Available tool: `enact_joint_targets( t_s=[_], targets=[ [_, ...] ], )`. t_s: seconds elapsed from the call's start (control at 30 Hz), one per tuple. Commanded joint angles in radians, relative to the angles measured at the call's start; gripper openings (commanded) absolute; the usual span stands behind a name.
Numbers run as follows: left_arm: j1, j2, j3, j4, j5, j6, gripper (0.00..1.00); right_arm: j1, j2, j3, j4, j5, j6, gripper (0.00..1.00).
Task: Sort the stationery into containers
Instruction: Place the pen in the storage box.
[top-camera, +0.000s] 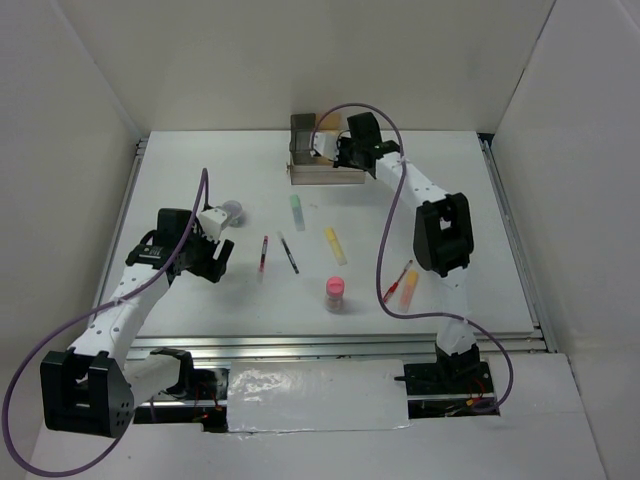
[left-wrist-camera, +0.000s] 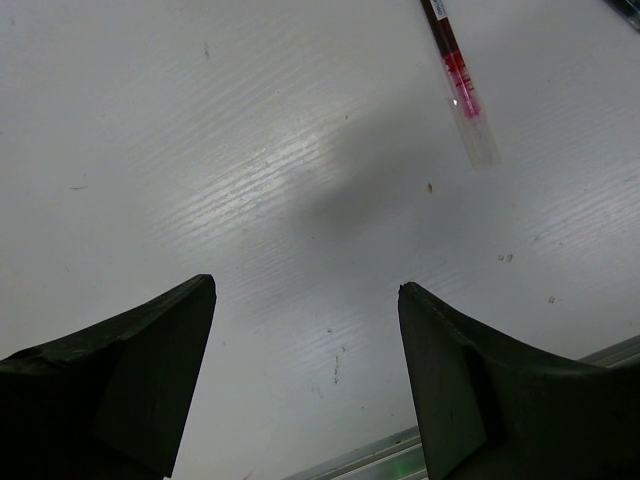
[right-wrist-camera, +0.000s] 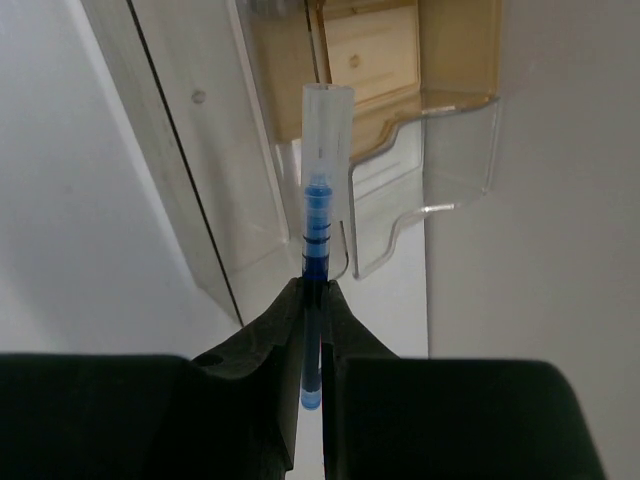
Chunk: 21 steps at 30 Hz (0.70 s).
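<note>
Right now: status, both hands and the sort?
Left hand open, empty, near thin red pen. Right hand shut on thin blue pen, at joined tan and clear boxes. Nothing seen blocking.

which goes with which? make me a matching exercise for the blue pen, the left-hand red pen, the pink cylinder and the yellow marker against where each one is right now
Things
1. blue pen
2. left-hand red pen
3. pink cylinder
4. yellow marker

Places
A. closest of the four to the front edge of the table
B. clamped in the right fingers at the containers
C. lying just ahead of the open left fingers
D. lying flat just right of the black pen

Pairs: 1-B, 2-C, 3-A, 4-D
</note>
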Motion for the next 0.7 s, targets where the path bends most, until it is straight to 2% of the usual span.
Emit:
enact_joint_targets(
  t_s=[0.0, 0.17, 0.37, 0.43, 0.47, 0.57, 0.67],
  targets=[
    [-0.003, -0.014, 0.020, 0.010, -0.007, 0.004, 0.86, 0.025, 0.063, 0.111, 0.094, -0.001, -0.031, 0.00],
    [-0.003, 0.004, 0.026, 0.010, -0.016, -0.002, 0.86, 0.045, 0.144, 0.198, 0.114, 0.006, -0.049, 0.00],
    [-0.001, 0.009, 0.025, 0.012, -0.029, -0.005, 0.87, 0.059, 0.184, 0.214, 0.099, 0.022, -0.069, 0.00],
    [-0.001, 0.003, 0.023, 0.014, -0.029, -0.005, 0.89, 0.061, 0.193, 0.211, 0.094, 0.027, -0.075, 0.00],
    [-0.001, 0.003, 0.022, 0.014, -0.029, -0.007, 0.94, 0.061, 0.195, 0.217, 0.085, 0.032, -0.075, 0.00],
    [-0.003, 0.020, 0.028, 0.012, -0.033, -0.010, 0.98, 0.056, 0.203, 0.215, 0.074, 0.044, -0.077, 0.04],
    [-0.003, 0.034, 0.032, 0.014, -0.042, -0.016, 0.99, 0.055, 0.204, 0.212, 0.075, 0.047, -0.066, 0.17]
  ],
)
